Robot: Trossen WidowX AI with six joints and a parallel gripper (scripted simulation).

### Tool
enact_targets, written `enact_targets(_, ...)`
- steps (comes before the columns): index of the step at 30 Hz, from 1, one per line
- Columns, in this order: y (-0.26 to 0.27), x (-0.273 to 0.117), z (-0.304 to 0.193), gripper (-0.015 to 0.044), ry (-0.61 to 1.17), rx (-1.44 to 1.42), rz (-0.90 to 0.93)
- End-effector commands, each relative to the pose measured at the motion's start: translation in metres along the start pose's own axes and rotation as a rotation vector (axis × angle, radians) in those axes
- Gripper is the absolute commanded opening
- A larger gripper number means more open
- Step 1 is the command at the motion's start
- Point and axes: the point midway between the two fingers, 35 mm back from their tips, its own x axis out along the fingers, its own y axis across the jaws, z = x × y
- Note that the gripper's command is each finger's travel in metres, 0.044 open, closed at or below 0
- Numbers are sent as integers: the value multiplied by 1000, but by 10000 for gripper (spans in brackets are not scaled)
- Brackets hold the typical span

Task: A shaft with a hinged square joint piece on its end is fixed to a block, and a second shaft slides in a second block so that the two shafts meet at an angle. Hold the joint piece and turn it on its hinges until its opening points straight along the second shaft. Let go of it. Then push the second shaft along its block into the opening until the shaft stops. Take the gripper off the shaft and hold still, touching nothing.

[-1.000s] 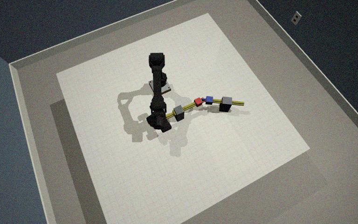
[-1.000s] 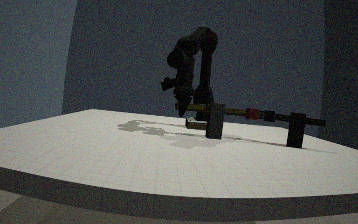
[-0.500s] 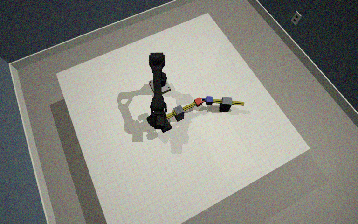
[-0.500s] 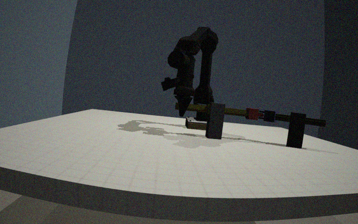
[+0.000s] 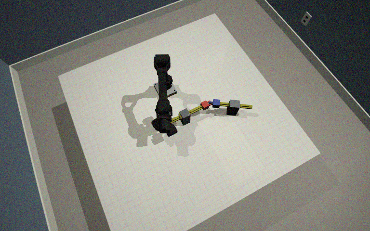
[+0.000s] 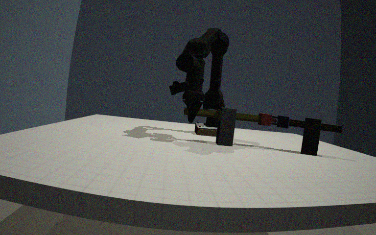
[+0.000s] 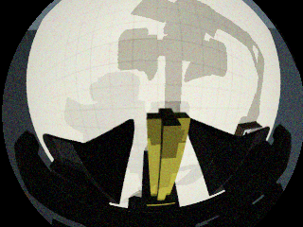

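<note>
The second shaft [image 5: 195,109] [image 6: 246,116] [image 7: 166,156] is yellow and grooved and passes through the left grey block [image 5: 184,116] [image 6: 226,128]. A wider yellow part sits against that block's left side. The shaft's right end meets the red joint piece [image 5: 204,105] [image 6: 265,119], which lines up with it; how deep the end sits is hidden. A blue piece [image 5: 216,103] [image 6: 283,121] joins the hinge to the first shaft [image 5: 245,106] [image 6: 332,128], held in the right block [image 5: 232,109] [image 6: 311,138]. My gripper [image 6: 191,120] [image 7: 161,123] is open around the second shaft's left end, a finger on each side.
The arm's base plate [image 5: 169,92] [image 6: 206,130] stands behind the second shaft. The arm covers the shaft's left end in the top view. Both blocks stand upright on the white gridded table top [image 5: 238,160] [image 6: 155,174]. Arm shadows lie around the gripper.
</note>
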Motion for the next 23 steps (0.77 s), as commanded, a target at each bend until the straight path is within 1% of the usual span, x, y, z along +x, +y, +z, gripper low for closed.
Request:
enact_targets(1,0,0,0,356,1,-2,-1)
enact_targets(4,0,0,0,434,1,-2,-1)
enact_targets(5,0,0,0,440,1,-2,-1)
enact_targets(16,0,0,0,440,1,-2,-1)
enact_targets(17,0,-2,0,440,1,-3,0)
enact_targets(20,0,-27,0,440,1,-2,1)
enact_targets(23,0,-30,0,440,1,-1,1)
